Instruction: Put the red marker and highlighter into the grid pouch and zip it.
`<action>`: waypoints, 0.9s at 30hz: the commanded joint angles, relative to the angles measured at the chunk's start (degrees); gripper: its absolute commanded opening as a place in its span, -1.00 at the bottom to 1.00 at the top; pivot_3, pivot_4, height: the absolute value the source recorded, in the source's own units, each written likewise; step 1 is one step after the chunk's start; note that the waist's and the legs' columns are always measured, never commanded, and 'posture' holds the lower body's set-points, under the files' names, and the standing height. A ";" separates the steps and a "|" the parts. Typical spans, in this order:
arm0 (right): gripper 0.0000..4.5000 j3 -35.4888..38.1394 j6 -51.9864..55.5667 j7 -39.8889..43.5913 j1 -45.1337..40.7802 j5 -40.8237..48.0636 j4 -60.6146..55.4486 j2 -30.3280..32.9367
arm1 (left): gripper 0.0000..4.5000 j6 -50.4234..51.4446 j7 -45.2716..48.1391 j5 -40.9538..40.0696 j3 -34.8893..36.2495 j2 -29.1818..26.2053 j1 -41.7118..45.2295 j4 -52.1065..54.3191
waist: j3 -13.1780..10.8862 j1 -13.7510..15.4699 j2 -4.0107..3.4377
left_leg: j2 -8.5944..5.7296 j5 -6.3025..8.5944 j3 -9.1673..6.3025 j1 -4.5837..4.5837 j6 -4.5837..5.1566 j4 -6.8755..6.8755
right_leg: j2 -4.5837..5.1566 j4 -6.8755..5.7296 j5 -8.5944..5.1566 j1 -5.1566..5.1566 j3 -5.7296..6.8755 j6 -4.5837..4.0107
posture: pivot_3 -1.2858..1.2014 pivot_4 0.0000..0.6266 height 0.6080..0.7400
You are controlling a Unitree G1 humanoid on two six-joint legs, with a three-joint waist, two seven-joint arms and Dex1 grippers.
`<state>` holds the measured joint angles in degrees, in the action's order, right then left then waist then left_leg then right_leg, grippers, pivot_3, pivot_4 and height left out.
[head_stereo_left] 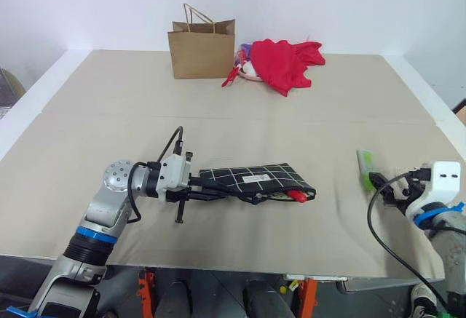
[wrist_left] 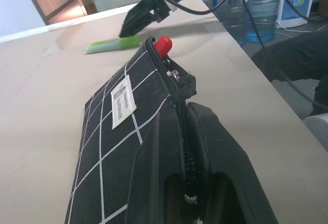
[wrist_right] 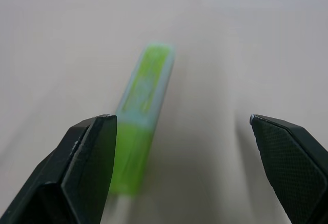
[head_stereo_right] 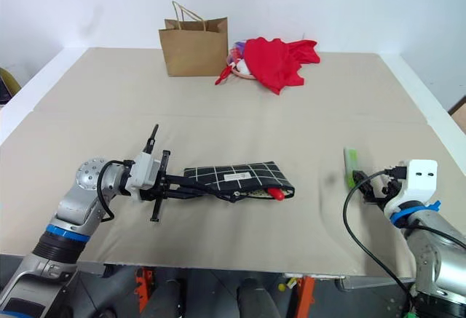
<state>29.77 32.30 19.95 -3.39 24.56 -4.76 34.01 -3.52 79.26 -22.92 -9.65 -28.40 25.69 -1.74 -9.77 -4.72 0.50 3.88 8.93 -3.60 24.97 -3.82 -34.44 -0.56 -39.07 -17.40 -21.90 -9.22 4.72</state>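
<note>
The grid pouch is held tilted at the middle of the table, label up. The red marker's rounded red end sticks out of the pouch's right end, and the rest of it is hidden inside. My left gripper points right and is shut on the pouch's left zipper edge. The lime-green highlighter lies on the table at the right. My right gripper is just to the right of its near end. In the right wrist view that gripper is open wide, with the highlighter lying loose by one finger.
A brown paper bag stands at the back of the table, with a red cloth heaped to its right. The table's front edge runs close below the pouch. Bare tabletop separates pouch and highlighter.
</note>
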 commanded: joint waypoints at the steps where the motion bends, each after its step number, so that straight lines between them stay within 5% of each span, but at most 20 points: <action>1: 0.99 -0.97 -1.12 -2.16 -2.48 -0.95 -1.52 -0.87 | -1.00 -0.97 0.07 -0.04 0.65 -0.13 1.32 -0.03 | 0.00 0.09 0.00 | 0.00 0.00 0.00 0.00 0.00 0.00 | 0.00 0.00 0.00 0.00 0.00 0.00 | 0.03 -0.52 1.00; 11: 0.99 -4.62 1.92 -6.53 -2.34 -4.06 1.54 -3.86 | -1.00 -1.28 -0.75 0.45 0.60 0.30 1.23 0.31 | 0.01 0.23 0.00 | 0.00 0.00 0.00 0.03 0.02 0.06 | 0.00 0.00 -0.05 -0.01 0.01 -0.05 | 0.03 -0.52 1.00; 14: 0.67 -4.51 1.95 -8.31 -1.80 -5.17 2.73 -4.44 | -1.00 -1.26 -0.97 0.49 0.71 0.26 1.16 0.38 | 0.02 0.28 0.02 | 0.00 0.00 -0.01 0.02 0.02 0.05 | 0.00 0.00 -0.05 0.01 0.02 -0.04 | 0.03 -0.52 1.00; 19: -0.42 -4.75 1.93 -8.83 -1.50 -5.66 2.93 -4.70 | -1.00 -1.33 -1.13 0.59 0.79 0.23 1.28 0.23 | 0.03 0.75 0.06 | -0.04 -0.04 -0.03 -0.01 0.00 -0.08 | 0.02 0.01 -0.03 0.14 0.02 0.00 | 0.03 -0.52 1.00; 24: -0.50 -6.07 1.37 -7.48 -1.23 -6.29 1.93 -3.85 | -1.00 -1.25 -1.37 0.54 0.86 0.28 1.54 -0.01 | 0.04 0.77 0.08 | -0.09 -0.05 -0.07 -0.02 0.00 -0.10 | 0.06 0.04 -0.03 0.23 0.02 0.02 | 0.03 -0.52 1.00; 27: -0.50 -6.42 -2.40 1.36 -2.20 -2.44 -0.98 -1.24 | -1.00 -0.88 -1.17 0.14 1.04 -0.01 1.70 -0.38 | 0.03 0.73 0.07 | -0.08 -0.05 -0.07 -0.03 0.00 -0.09 | 0.05 0.03 -0.04 0.23 0.02 0.03 | 0.03 -0.52 1.00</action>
<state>22.87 31.64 16.60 -5.37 20.11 -3.76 31.30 -3.97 78.02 -22.32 -9.65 -27.99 26.63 -2.83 -9.73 -3.99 0.57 3.80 8.88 -3.67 24.94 -3.82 -34.50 -0.50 -39.04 -17.44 -21.67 -9.20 4.75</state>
